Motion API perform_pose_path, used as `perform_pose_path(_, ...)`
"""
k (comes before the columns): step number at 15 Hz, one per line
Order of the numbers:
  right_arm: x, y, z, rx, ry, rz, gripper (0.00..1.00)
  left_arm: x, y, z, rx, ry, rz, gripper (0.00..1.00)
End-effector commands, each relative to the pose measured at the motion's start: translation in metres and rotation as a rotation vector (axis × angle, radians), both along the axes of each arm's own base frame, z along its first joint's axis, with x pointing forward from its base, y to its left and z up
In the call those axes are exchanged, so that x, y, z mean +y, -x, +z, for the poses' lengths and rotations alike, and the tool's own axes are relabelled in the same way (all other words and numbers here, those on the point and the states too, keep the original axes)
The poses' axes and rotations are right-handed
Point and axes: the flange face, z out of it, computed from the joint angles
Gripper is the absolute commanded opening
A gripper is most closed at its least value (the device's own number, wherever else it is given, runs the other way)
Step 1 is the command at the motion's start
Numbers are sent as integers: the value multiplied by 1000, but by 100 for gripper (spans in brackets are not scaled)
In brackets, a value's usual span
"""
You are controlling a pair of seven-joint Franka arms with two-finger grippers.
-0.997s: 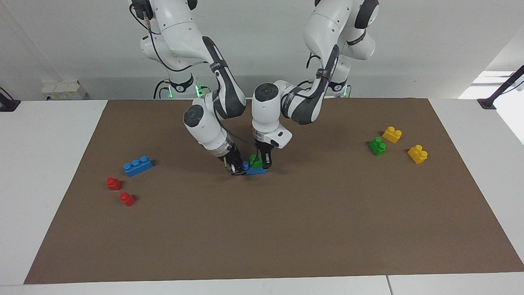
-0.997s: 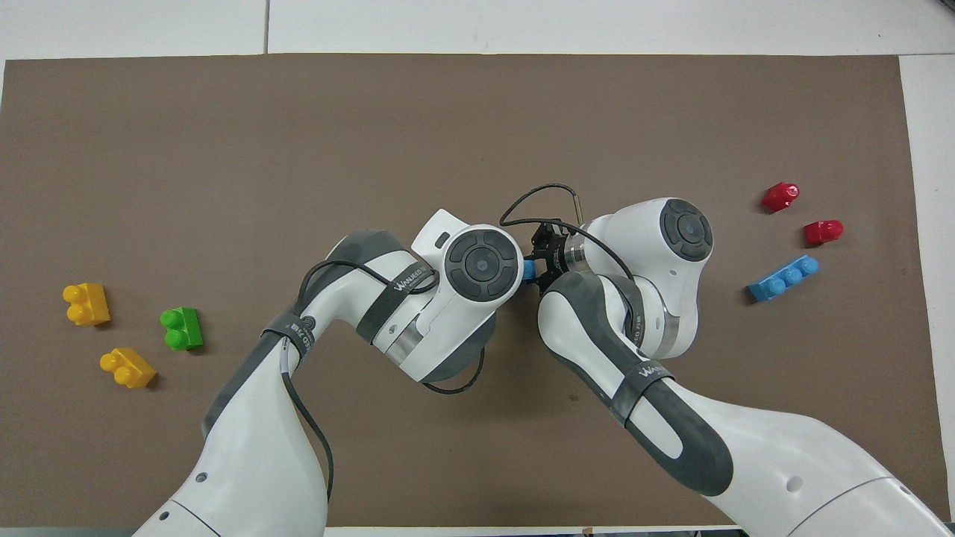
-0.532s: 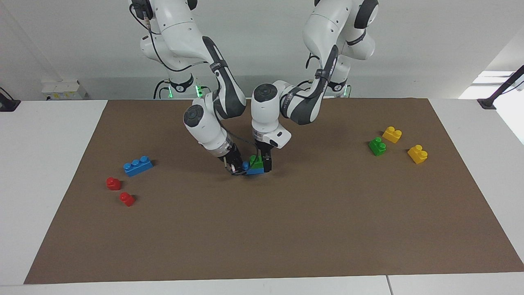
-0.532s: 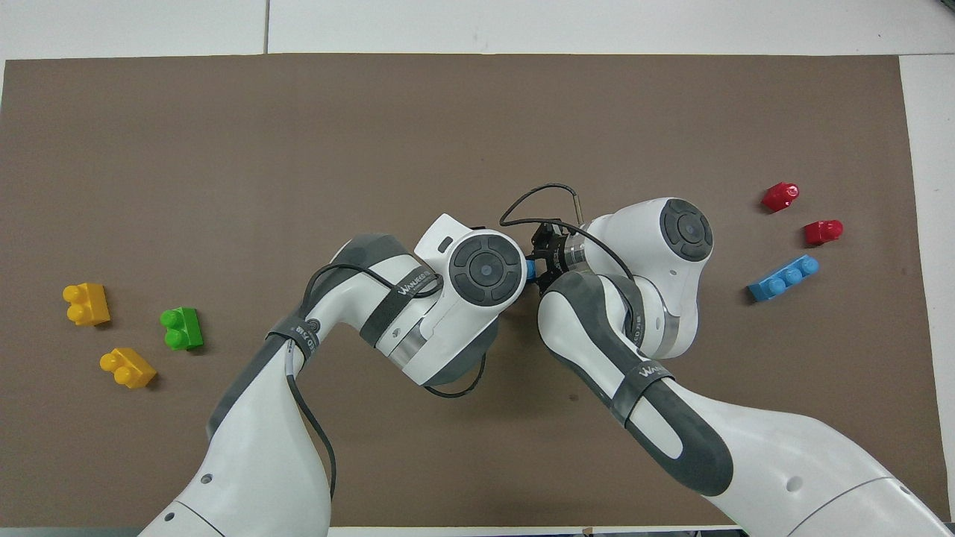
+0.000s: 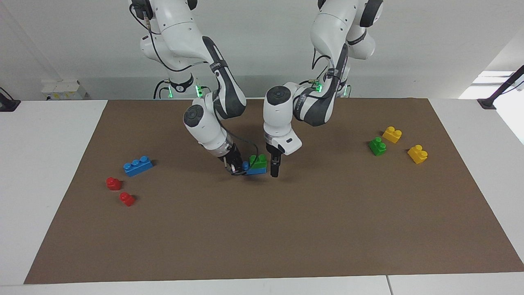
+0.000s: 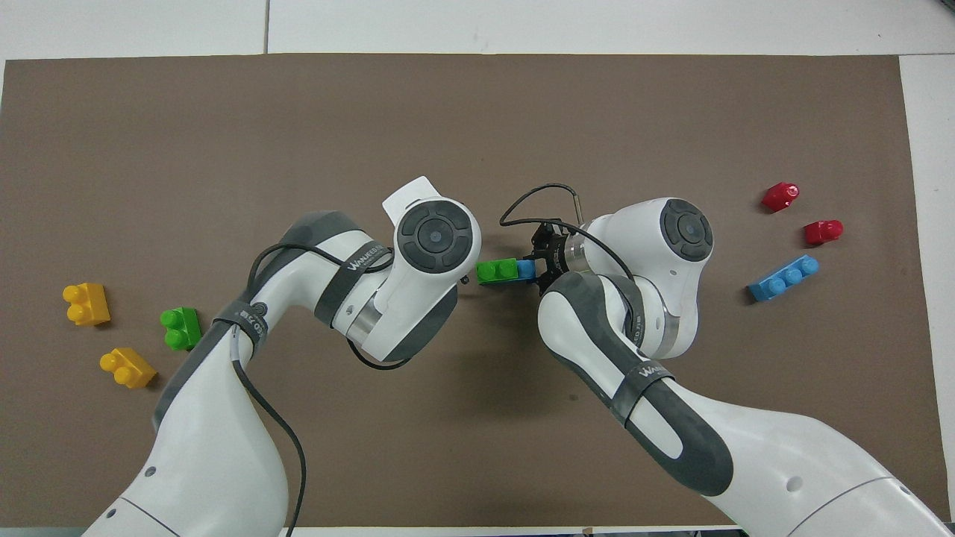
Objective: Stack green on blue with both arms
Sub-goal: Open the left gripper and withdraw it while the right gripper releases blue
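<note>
The right gripper (image 5: pixel 236 167) stays clamped on one end of the blue brick (image 5: pixel 255 171), its fingers pinching the stud end nearest the right arm's end of the table, exactly as a second ago. The green brick (image 5: pixel 258 162) sits on top of that blue brick, over the end toward the left arm, with one blue stud showing bare beside it.

The left gripper (image 5: pixel 274 167) is what has changed. Half a second ago its fingers were closed around the green brick; now it has let go and shifted sideways toward the left arm's end of the table, so it hangs just beside the stacked pair, apart from it. Its fingers point down, though I cannot tell for certain how far they are parted. In the overhead view the left arm's wrist has drawn clear, so the green brick (image 6: pixel 498 270) and the blue stud (image 6: pixel 527 268) now show where they were covered before.

Relative to the stacked pair, the second blue brick (image 5: pixel 138 166) and two red bricks (image 5: pixel 114 183) lie well apart toward the right arm's end of the brown mat (image 5: pixel 286 229). The second green brick (image 5: pixel 377 146) and two yellow bricks (image 5: pixel 392 134) lie well apart toward the left arm's end. None of these has moved.
</note>
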Motion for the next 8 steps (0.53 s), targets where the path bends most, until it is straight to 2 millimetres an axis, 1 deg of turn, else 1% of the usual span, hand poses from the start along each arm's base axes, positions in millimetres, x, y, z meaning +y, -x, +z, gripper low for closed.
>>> perform_pose_path(1, -4, 1, 4, -18, -17, -12, 0, 35, -7, 22, 1, -40, -106, 100)
perform_pose_path(3, -4, 0, 4, -15, -18, -21, 0, 59, -15, 38, 7, -60, -181, 100)
perform_pose_path(4, -3, 0, 5, -17, -18, -20, 13, 70, -20, 45, 15, -71, -209, 100)
perform_pose_path(5, -2, 0, 6, -18, -19, -18, 49, 79, -22, 49, 24, -79, -233, 100)
perform_pose_path(6, -2, -1, 6, -17, -20, -20, 64, 84, -23, 53, 31, -88, -268, 100)
perform_pose_path(7, -2, -2, 6, -15, -21, -22, 76, 93, -24, 60, 36, -94, -298, 100)
perform_pose_path(8, -2, -2, 7, -13, -22, -22, 83, 105, -27, 64, 51, -103, -332, 100)
